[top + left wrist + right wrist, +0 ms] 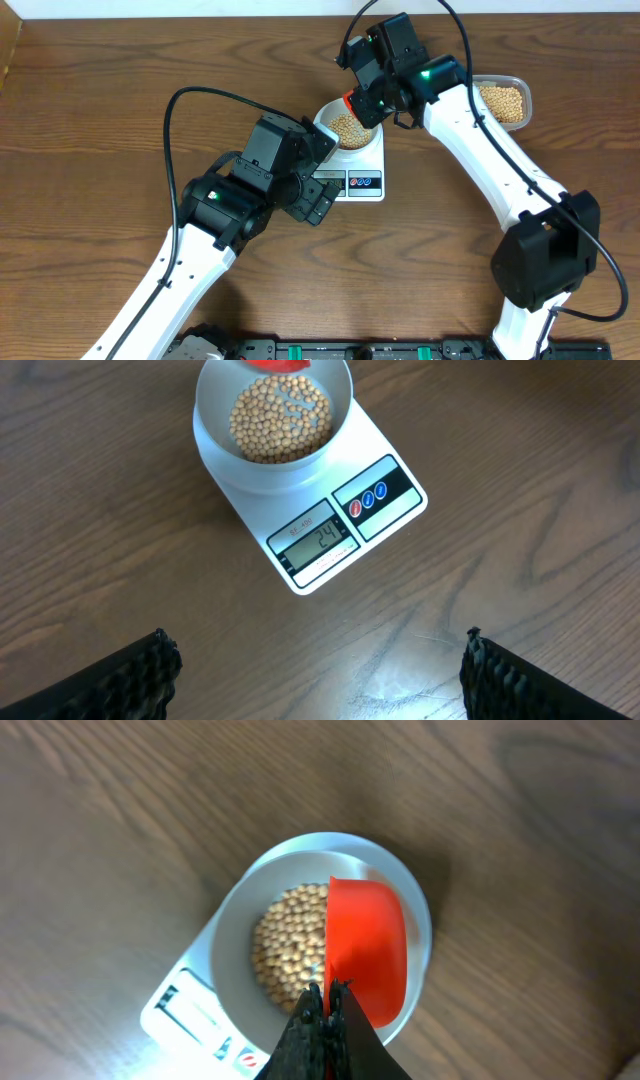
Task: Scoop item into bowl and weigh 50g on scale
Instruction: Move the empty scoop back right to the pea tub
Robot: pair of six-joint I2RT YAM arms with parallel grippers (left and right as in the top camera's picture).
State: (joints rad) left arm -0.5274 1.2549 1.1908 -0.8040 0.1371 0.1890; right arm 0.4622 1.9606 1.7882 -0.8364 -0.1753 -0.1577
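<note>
Your left fingers (140, 675) stood wide apart, holding nothing, over the bench (520, 540). Beyond them the scale (255, 510) showed 24 on its display; the print above it was too small to read. On the scale sat the bowl (203, 420) of beans (280, 420). Your right fingers (322, 1040) were clamped shut on the red scoop (370, 950) above it.

Two arms reach inward, one pincer wide, one clamped.
The left arm (190, 250) stretches from the near edge toward the centre, its left pincer (320, 685) pointing down with fingers (135, 680) spread wide and empty. The right arm (500, 150) bends in from the right side, its right pincer (325, 1000) pinched tight on a red scoop (370, 945).
</note>
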